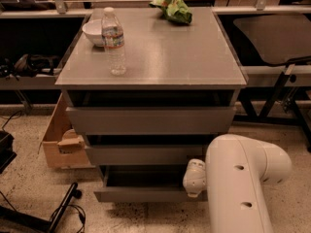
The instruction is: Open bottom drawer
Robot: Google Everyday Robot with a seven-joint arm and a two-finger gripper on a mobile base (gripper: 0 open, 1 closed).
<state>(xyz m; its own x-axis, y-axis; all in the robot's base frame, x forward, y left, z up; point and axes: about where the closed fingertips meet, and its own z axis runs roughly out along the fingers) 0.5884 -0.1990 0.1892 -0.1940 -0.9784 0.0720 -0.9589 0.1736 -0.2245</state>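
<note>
Camera view puts the bottom drawer [141, 194] at the foot of the grey cabinet [160, 57], just above the floor. Its front stands forward of the two drawers above it, so a dark strip of its inside shows behind the panel. My gripper [195, 178] sits at the right end of that front, touching it or very nearly, and my white arm [238, 188] covers the drawer's right corner. Whether the gripper is closed on the panel or only resting against it I cannot tell. By my reckoning the drawer is part way out. To do this step well I would draw straight toward the camera, level and slow, because pulling from one end could twist the front and jam it. The left end wants watching so both ends come out evenly. The front faces the camera, and its long side runs left to right, in line with the cabinet's front edge. Above it are the middle drawer [141, 155] and the top drawer [150, 120]. On the cabinet stand a water bottle [114, 40], a bowl [94, 31] and a green bag [174, 8], and a wooden box [58, 142] sits on the floor to the left.
</note>
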